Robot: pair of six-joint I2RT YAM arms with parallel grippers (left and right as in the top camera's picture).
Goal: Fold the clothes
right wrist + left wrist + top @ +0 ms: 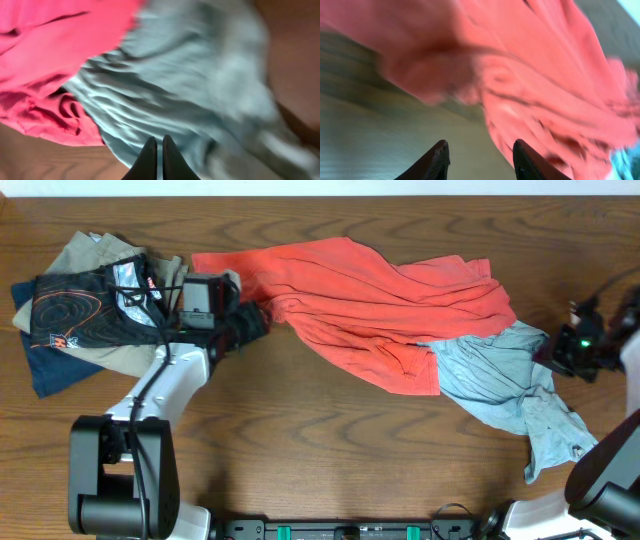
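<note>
Your brown wood-grain desk (300,450) carries everything; the large coral-red cotton T-shirt (360,290) sprawls crumpled and unfolded across its middle, one edge overlapping the light-blue crumpled garment (500,375) toward your right; a stack of beige, navy and black printed clothes (80,310) sits far left, probably set apart as done; your left fingers (432,165) stand released and empty at the red shirt's left edge, seemingly placed to catch it; your right fingers (148,160) are clenched together over the blue cloth, though whether they pinch a fold cannot be told; little of the room shows beyond the desk.
</note>
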